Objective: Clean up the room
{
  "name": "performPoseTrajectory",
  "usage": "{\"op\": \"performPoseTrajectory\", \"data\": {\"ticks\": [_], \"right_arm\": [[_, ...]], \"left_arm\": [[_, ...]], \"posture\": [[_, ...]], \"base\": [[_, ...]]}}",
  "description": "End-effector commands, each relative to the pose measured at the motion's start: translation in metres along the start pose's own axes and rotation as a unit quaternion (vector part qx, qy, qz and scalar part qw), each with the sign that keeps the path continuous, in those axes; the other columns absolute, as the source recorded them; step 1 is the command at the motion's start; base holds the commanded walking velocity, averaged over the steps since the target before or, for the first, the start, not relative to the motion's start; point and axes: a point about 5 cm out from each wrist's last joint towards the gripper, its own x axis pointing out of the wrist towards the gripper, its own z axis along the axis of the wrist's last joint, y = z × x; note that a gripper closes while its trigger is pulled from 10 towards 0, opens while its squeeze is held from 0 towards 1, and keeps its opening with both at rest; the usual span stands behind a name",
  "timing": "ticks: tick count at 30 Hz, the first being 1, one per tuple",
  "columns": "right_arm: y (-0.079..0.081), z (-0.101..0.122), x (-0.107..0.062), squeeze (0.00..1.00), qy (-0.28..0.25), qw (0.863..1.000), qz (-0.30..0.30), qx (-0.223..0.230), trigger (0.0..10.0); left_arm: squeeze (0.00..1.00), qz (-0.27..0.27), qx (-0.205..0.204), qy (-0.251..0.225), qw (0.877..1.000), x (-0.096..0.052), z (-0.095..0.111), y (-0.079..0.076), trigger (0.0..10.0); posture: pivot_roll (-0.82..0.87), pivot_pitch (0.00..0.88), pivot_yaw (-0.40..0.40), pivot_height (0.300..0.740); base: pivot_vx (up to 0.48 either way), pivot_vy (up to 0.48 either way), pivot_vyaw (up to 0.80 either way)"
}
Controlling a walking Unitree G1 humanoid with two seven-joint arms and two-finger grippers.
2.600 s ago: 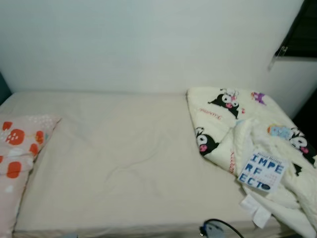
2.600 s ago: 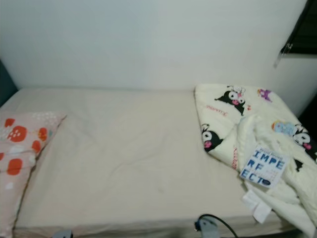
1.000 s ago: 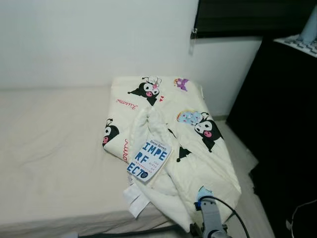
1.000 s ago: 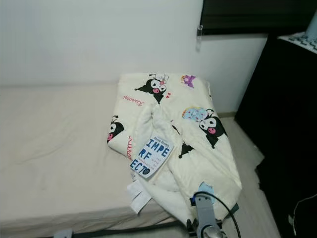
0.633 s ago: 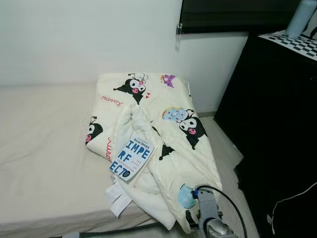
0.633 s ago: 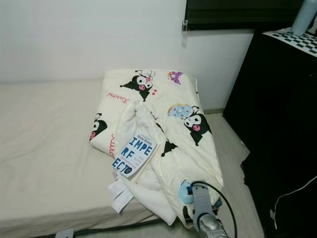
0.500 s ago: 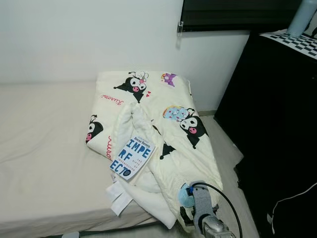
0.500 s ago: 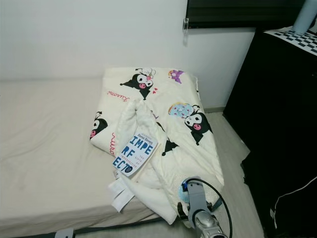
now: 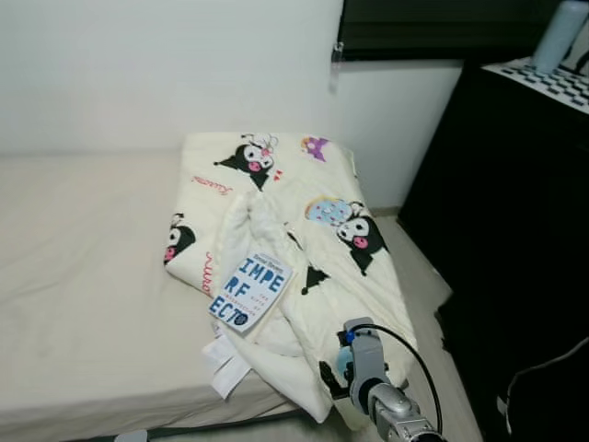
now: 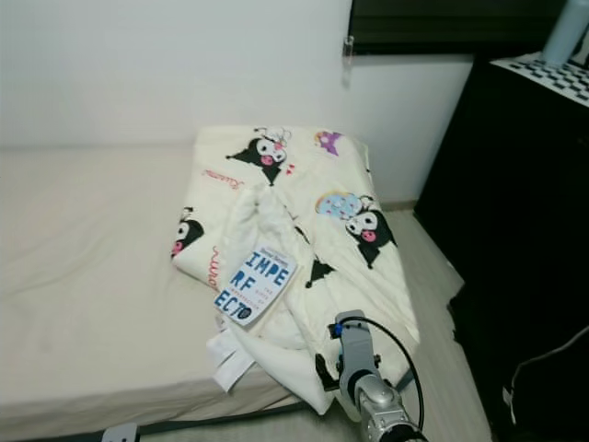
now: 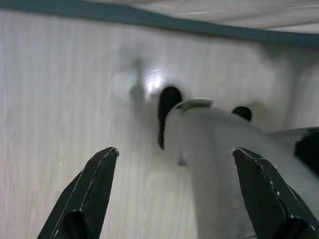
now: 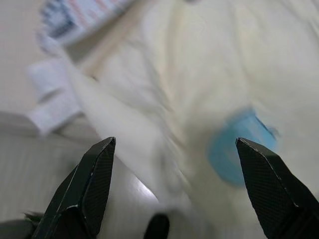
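Observation:
A cream blanket (image 9: 313, 212) printed with black cartoon figures lies crumpled on the right end of the bed (image 9: 83, 276). Its lower corner hangs over the bed's edge. On the blanket rests a white book (image 9: 250, 290) with blue letters, and a white label (image 9: 224, 359) sticks out below it. My right arm (image 9: 368, 387) rises at the hanging corner. My right gripper (image 12: 174, 144) is open, just over the blanket near a blue print (image 12: 237, 147). My left gripper (image 11: 175, 149) is open and hangs low over the pale wood floor (image 11: 60, 99).
A tall black cabinet (image 9: 515, 230) stands right of the bed, with a checkered cloth and a pale blue bottle (image 9: 559, 37) on top. A strip of floor (image 9: 423, 295) runs between bed and cabinet. A dark window (image 9: 442, 23) sits in the white wall.
The camera has swung right, from the pillow end of the bed to the blanket and cabinet. In the last half second my right arm has come up closer to the blanket's hanging corner.

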Motion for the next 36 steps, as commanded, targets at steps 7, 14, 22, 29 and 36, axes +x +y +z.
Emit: {"op": "performPoseTrajectory", "data": {"ticks": [7,14,22,29,36], "right_arm": [[-0.009,0.015,0.002,0.00,-0.031,0.999,-0.017,0.026,10.0],[-0.018,0.028,0.003,0.00,-0.052,0.998,-0.030,0.030,10.0],[-0.022,0.036,0.003,0.00,-0.067,0.996,-0.038,0.033,10.0],[-0.030,0.038,0.004,0.00,-0.047,0.994,-0.087,0.037,10.0],[-0.033,0.037,0.003,0.00,-0.045,0.993,-0.099,0.039,10.0]], "left_arm": [[0.00,0.004,0.000,0.013,1.000,-0.003,-0.009,0.005,10.0],[0.00,0.000,0.005,0.011,1.000,-0.002,-0.008,0.004,10.0],[0.00,-0.007,0.010,0.008,1.000,-0.002,-0.005,0.003,10.0],[0.00,-0.003,0.010,0.011,1.000,-0.002,-0.007,0.003,10.0],[0.00,-0.003,0.002,0.007,1.000,-0.001,-0.004,0.002,10.0]], "posture": [[-0.07,0.080,-0.036,0.740],[-0.08,0.079,-0.035,0.740],[-0.08,0.077,-0.035,0.740],[-0.08,0.077,-0.034,0.740],[-0.08,0.078,-0.034,0.740]], "base": [[0.000,0.000,0.71],[0.000,0.000,0.73],[0.000,-0.084,0.73],[0.000,-0.414,0.16],[0.000,-0.044,0.00]]}}
